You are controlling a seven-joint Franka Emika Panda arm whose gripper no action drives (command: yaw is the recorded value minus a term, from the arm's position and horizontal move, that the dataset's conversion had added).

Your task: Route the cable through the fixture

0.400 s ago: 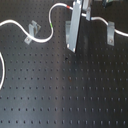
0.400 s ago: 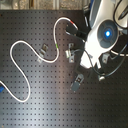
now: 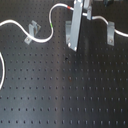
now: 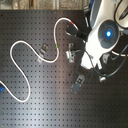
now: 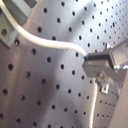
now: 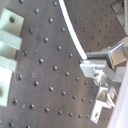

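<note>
A: Change from 0.4 s ago?

B: Hardly any. In both exterior views the arm sits at the same spot and the cable (image 3: 44, 38) keeps the same curve.

A: Claw?

B: The gripper (image 6: 85, 62) is nearly closed, clenched on the cable. In both wrist views the white line runs into the fingertips.

A: Cable location?

B: It loops across the left half of the second exterior view and climbs to the arm at upper right. The green band (image 3: 51, 24) is mid-run and the red band (image 3: 67, 6) is just short of the claw.

A: Surroundings?

B: The black perforated board (image 3: 65, 95) lies under everything. One metal clip (image 3: 32, 29) stands beside the cable's dip, and another clip (image 3: 111, 32) is at the right of the first exterior view. Whether the cable touches either, I can't tell.
</note>
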